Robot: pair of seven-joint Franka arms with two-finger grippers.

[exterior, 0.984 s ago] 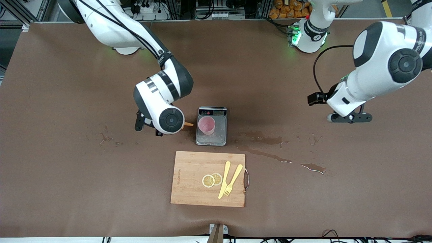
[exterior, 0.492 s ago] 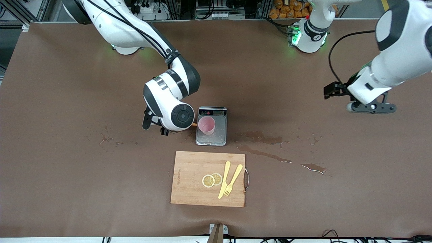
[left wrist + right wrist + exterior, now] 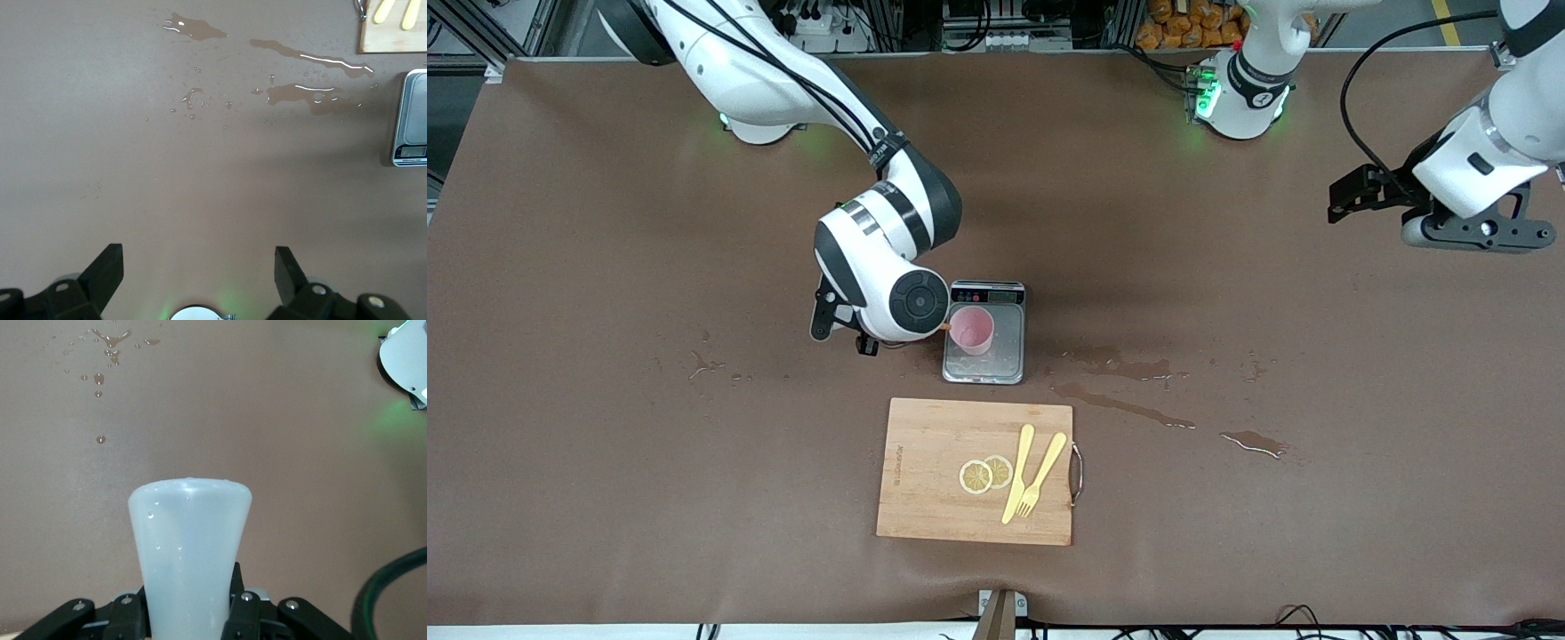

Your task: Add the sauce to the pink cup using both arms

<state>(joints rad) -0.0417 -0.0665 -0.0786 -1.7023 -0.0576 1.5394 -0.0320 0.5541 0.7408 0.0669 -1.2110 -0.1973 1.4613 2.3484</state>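
The pink cup [image 3: 972, 331] stands on a silver scale [image 3: 984, 364] at the table's middle. My right gripper [image 3: 189, 603] is shut on the sauce bottle [image 3: 190, 547], a translucent whitish squeeze bottle held between both fingers. In the front view the right wrist hides the bottle's body. Only the orange nozzle tip [image 3: 943, 327] shows, at the cup's rim on the side toward the right arm's end. My left gripper [image 3: 1463, 235] is open and empty, up over bare table near the left arm's end. Its fingers [image 3: 107, 267] stand wide apart.
A wooden cutting board [image 3: 925, 444] with two lemon slices [image 3: 985, 474], a yellow knife [image 3: 1018, 473] and a fork [image 3: 1040, 476] lies nearer the front camera than the scale. Wet puddles [image 3: 1120, 364] lie beside the scale toward the left arm's end.
My right arm has moved toward the cup, so the orange nozzle now meets its rim. My left arm has drawn away toward its own end of the table and toward the bases.
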